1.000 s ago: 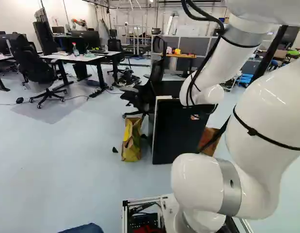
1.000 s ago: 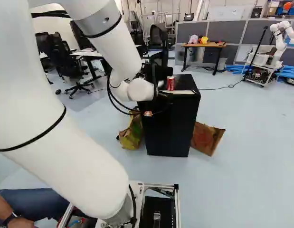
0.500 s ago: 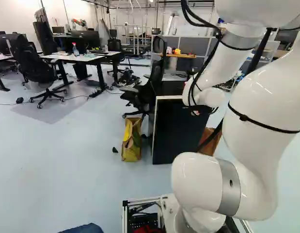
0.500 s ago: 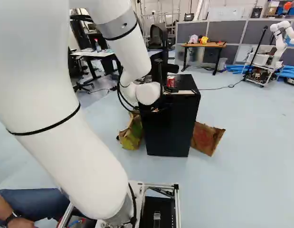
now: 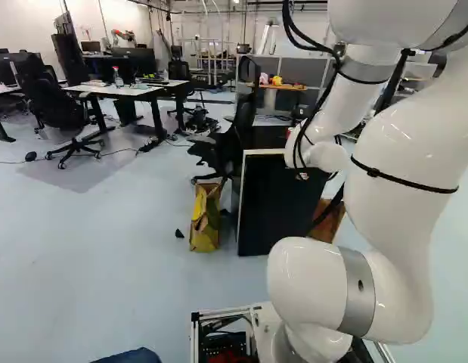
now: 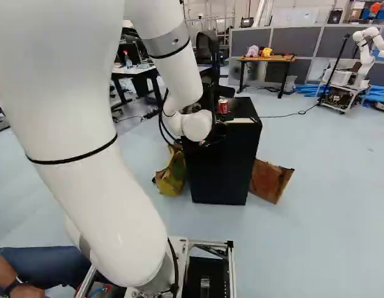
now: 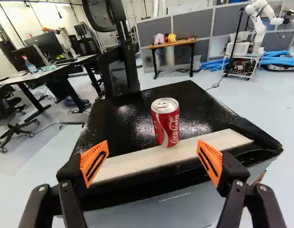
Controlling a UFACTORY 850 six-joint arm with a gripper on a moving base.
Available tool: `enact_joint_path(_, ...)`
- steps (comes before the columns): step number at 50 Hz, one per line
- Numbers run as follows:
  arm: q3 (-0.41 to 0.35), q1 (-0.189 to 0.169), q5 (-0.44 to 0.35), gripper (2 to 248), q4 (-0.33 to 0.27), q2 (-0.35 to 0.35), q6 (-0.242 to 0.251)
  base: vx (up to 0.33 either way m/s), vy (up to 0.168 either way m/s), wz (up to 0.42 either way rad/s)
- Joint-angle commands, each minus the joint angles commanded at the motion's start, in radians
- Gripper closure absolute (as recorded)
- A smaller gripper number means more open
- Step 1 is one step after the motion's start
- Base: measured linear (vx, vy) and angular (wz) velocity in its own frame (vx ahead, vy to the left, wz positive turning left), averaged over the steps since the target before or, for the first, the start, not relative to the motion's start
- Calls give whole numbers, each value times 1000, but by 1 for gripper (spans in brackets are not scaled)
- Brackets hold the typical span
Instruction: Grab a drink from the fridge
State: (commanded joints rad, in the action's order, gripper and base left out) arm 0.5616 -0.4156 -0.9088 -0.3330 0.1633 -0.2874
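Note:
My gripper (image 6: pixel 219 131) is mostly hidden behind the wrist at the front of the black fridge in the right base view. In the wrist view the gripper (image 7: pixel 152 161) stands open, its orange-padded fingers wide apart with nothing between them. Ahead of them a red soda can (image 7: pixel 165 122) stands upright on the fridge top (image 7: pixel 199 107), by the pale strip along the front edge. The same can (image 6: pixel 223 106) shows beyond my wrist in the right base view. The fridge (image 6: pixel 226 177) looks closed; its front is partly covered by the arm.
A yellow-green paper bag (image 5: pixel 205 219) stands beside the fridge, and a brown bag (image 6: pixel 270 180) leans at its other side. An office chair (image 7: pixel 119 66) is close behind the fridge. Desks (image 5: pixel 124 89) and another robot (image 6: pixel 359 65) stand farther off.
My wrist has moved rightward and a little down across the fridge in the right base view, and the upper arm has swung with it. The base, fridge and can have stayed put.

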Motion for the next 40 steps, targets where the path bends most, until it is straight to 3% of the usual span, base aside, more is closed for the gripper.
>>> enact_joint_path(18, 14, -7, -61, 3, -42, 54, 0, 0, 0, 0)
enact_joint_path(40, 32, -16, -196, 3, -66, 93, 0, 0, 0, 0)
